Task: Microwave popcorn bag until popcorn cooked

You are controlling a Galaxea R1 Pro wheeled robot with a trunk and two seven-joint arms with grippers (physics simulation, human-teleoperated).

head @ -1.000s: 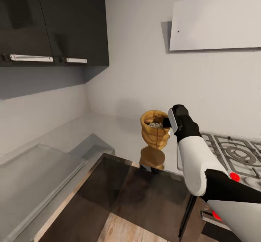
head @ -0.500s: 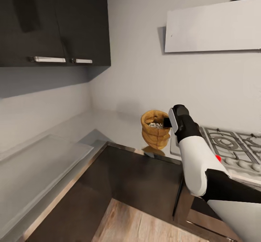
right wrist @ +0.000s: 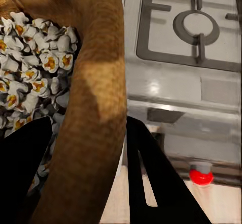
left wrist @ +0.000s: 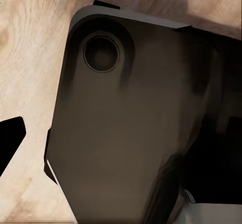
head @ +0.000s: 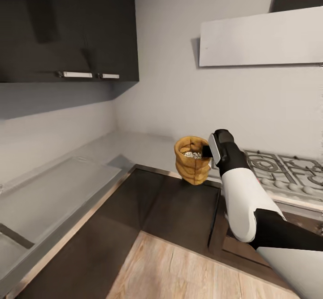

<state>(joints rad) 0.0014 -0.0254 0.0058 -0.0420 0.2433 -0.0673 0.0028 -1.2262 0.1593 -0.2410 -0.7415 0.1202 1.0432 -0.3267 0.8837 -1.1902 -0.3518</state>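
While the right gripper has its jaws clamped on the rim of the popcorn bag, one finger inside and one outside, the bag hangs in the air past the bench edge, hob at its 3 o'clock. Popped kernels fill it. Can't tell on the left jaws.

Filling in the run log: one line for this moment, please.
right gripper: shut on popcorn bag rim | bag: lifted, beside hob | microwave: unseen

Head: high, facing down at worktop corner.
Right wrist: very near bag.
Left wrist: faces floor.
Shared: bag, hob.
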